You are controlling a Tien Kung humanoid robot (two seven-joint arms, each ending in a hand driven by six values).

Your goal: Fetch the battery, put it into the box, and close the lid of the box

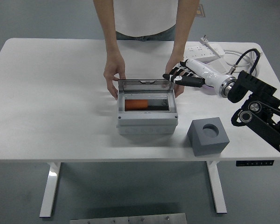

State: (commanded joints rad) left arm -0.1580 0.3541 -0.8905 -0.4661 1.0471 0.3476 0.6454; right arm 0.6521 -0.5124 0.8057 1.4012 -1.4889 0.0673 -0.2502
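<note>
A grey box [147, 122] stands mid-table with an orange battery [138, 104] lying inside it. Its clear lid [145, 87] is tilted up at the back, partly open. My right hand [181, 77] hovers just right of the lid's back corner, fingers spread and holding nothing. A person at the far side rests one hand [114, 77] against the box's back left corner; the other hand [176, 84] is behind my right hand at the box's back right. My left arm is out of view.
A grey cube [207, 136] with a round hole sits right of the box near the front edge. A white power strip [205, 51] and coiled cable [252, 58] lie at the back right.
</note>
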